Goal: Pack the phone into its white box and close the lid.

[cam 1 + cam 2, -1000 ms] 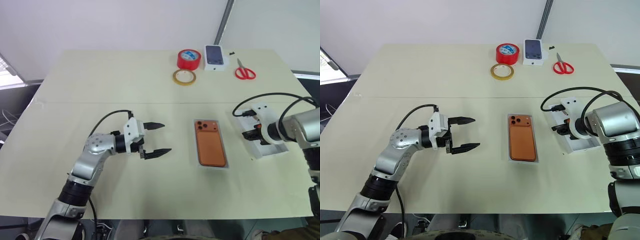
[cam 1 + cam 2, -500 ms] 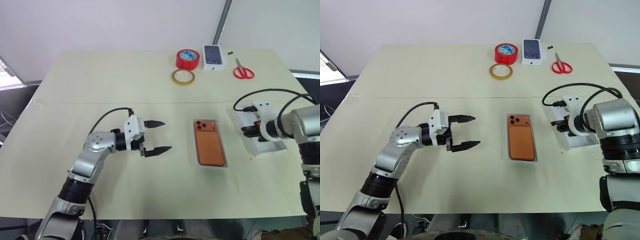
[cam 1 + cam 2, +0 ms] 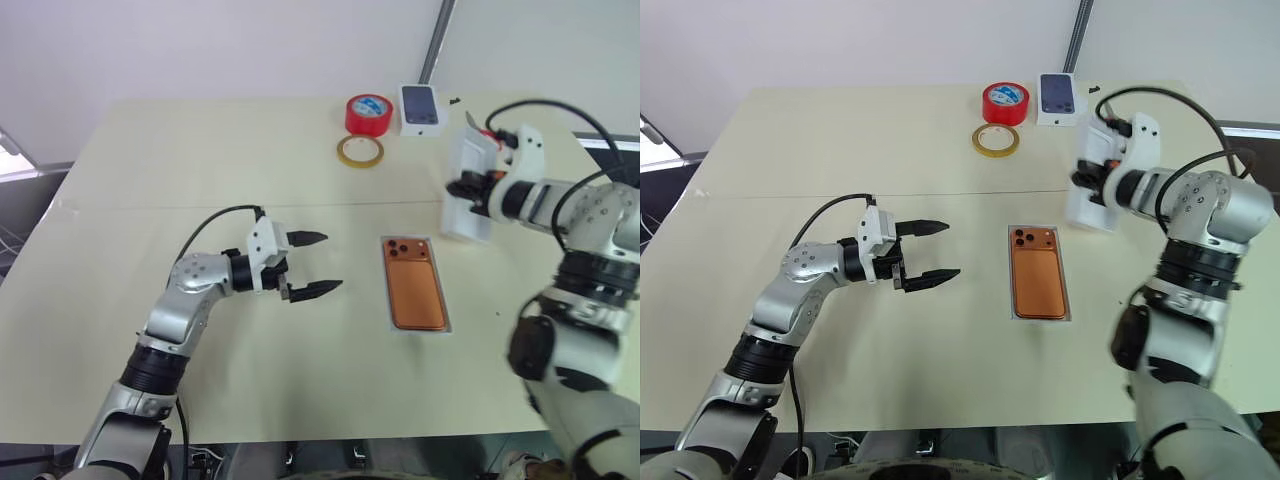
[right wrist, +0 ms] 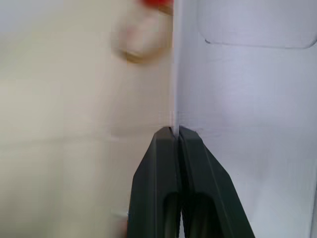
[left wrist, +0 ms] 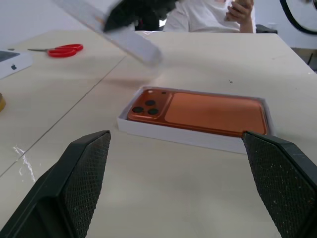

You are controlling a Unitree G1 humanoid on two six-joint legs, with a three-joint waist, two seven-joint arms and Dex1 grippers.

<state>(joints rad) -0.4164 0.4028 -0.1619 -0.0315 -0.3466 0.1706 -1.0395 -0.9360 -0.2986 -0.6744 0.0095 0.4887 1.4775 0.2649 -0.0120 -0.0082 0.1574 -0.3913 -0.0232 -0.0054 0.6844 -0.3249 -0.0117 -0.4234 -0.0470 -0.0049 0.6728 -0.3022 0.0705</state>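
Right end effector (image 3: 1087, 182): clamped on one wall of the lid (image 3: 1092, 190), which I hold raised off the surface (image 3: 840, 140) and tilted, beyond and to the right of the phone (image 3: 1037, 273); grip is an edge pinch on a thin wall, fingers pressed together on it.
Left end effector (image 3: 936, 250): spread wide, holding nothing, hanging level well to the left of the phone with its tips aimed toward it.
Phone: orange, back up, camera cluster at the far end, lying flat inside the white box (image 5: 195, 137); box rim fits close around it, so the packing half looks done.
Lid, handling, by my judgement: light, hollow card; walls stiff enough to carry it yet likely to flex or swing under a one-edge pinch; smooth, so it may slip or pivot; best held mid-wall, lowered square over the box.
White box: light, liable to slide when pressed; steady it at a long side wall.
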